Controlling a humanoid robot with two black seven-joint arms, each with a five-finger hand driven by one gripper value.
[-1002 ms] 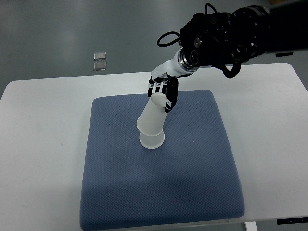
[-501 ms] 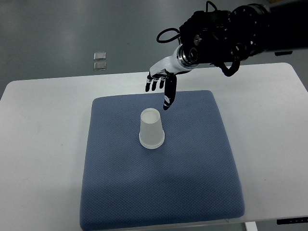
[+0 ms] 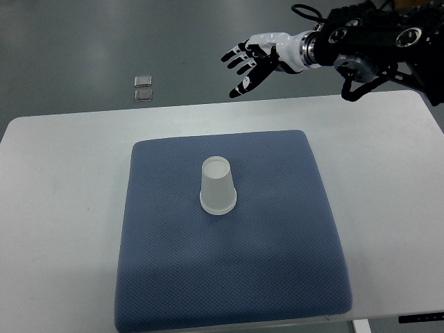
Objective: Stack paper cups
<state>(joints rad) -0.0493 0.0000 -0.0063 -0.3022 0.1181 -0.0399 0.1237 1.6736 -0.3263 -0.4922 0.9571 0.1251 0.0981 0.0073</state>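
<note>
Well below the fingertips [image 3: 239, 89] of the right hand [image 3: 251, 59], the stack of paper cups [image 3: 218, 186] stood upside down on the blue mat [image 3: 277, 243], which lay on the white table [image 3: 55, 180]. That hand was spread, its fingers released and grasping nothing, held apart from the cups beyond the table's far edge. Two small square tiles [image 3: 143, 88] lay on the floor, off to the fingers' left.

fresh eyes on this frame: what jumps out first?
The white cup stack, upside down, alone near the middle of the blue mat. Then the right hand at top right, fingers spread, holding nothing, well clear of the cups and beyond the table's far edge.
</note>
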